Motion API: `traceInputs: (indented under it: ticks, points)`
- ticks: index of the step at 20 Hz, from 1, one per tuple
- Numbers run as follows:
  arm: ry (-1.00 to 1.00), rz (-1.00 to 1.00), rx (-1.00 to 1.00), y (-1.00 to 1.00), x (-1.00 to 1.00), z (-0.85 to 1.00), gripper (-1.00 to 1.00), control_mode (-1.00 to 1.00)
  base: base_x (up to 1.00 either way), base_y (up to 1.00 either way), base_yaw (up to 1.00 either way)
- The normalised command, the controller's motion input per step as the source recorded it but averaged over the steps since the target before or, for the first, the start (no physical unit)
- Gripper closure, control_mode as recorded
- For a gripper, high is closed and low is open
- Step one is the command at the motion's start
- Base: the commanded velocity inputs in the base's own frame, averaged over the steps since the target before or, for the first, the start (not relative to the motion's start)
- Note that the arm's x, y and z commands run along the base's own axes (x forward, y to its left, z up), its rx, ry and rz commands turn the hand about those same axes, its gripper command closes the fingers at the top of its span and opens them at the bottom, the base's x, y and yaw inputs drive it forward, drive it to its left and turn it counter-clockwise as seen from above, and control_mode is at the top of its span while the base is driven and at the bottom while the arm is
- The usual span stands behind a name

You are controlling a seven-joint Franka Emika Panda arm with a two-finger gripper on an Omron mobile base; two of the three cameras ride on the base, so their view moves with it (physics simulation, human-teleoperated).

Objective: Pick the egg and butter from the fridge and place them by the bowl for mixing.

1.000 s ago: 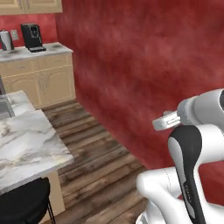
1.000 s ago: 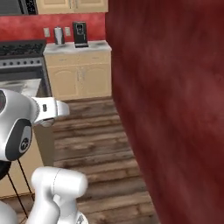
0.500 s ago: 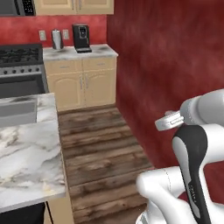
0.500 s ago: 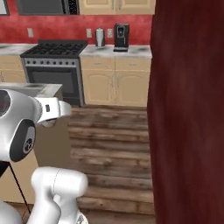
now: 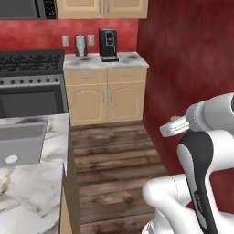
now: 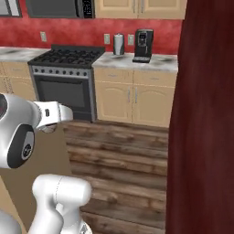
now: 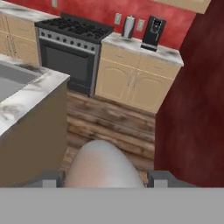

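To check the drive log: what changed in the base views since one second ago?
The base turned: in both base views the whole kitchen slid right, so the stove and the coffee machine sit nearer the middle. Nothing in the room moved. The arm kept its pose; the gripper stays shut on the egg.

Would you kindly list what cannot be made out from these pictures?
- Gripper: finger tips show in the hand view, one on each side of the egg; open or shut unclear.
- Sink: cut off by the left base view's left edge.
- Microwave: top cut off by the right base view's upper edge.
- Coffee machine: details too small.
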Motion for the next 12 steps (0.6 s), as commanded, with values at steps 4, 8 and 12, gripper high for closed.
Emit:
traceInputs:
  ticks: [4, 8, 12]
  points:
    - [0.00, 0.00, 0.00, 0.00, 0.00, 0.00, 1.00, 1.00, 1.00, -0.62, 0.16]
    - [0.00, 0.00, 0.00, 0.00, 0.00, 0.00, 1.00, 1.00, 1.00, -0.56, 0.08]
    - [0.00, 0.00, 0.00, 0.00, 0.00, 0.00, 1.00, 1.00, 1.00, -0.43, 0.16]
